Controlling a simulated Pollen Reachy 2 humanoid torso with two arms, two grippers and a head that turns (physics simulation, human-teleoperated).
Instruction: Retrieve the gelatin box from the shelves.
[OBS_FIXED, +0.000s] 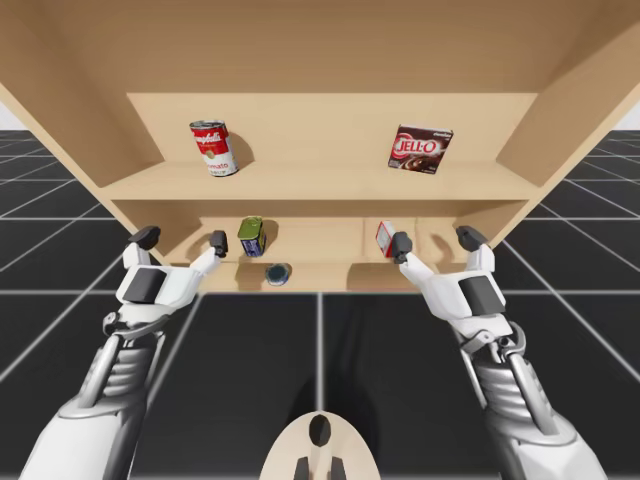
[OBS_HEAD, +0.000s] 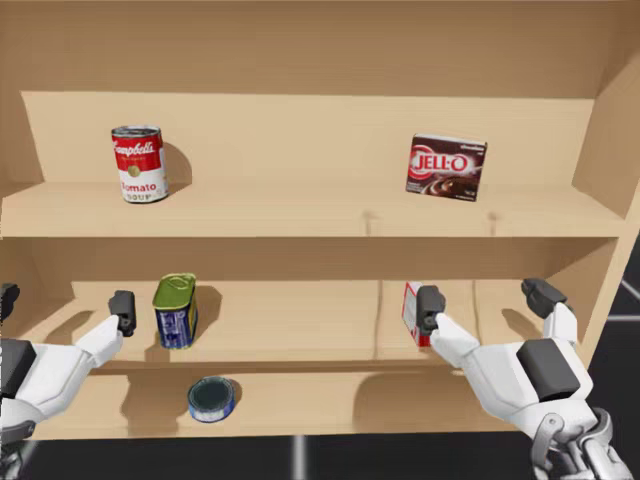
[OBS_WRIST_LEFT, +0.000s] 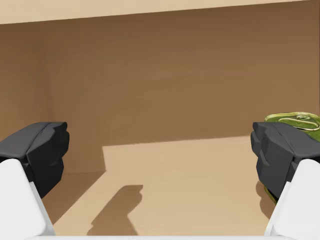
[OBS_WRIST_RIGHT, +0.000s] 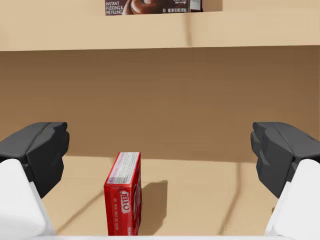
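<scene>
Our right claw is spread wide and holds nothing. The red gelatin box stands upright on the middle shelf, just ahead of this claw and nearer the finger facing our other arm. Our left claw, well apart from the red gelatin box on the same shelf, is equally wide and empty. A green can stands between the left claw and the red gelatin box. One shelf above the red gelatin box stands a brown box.
</scene>
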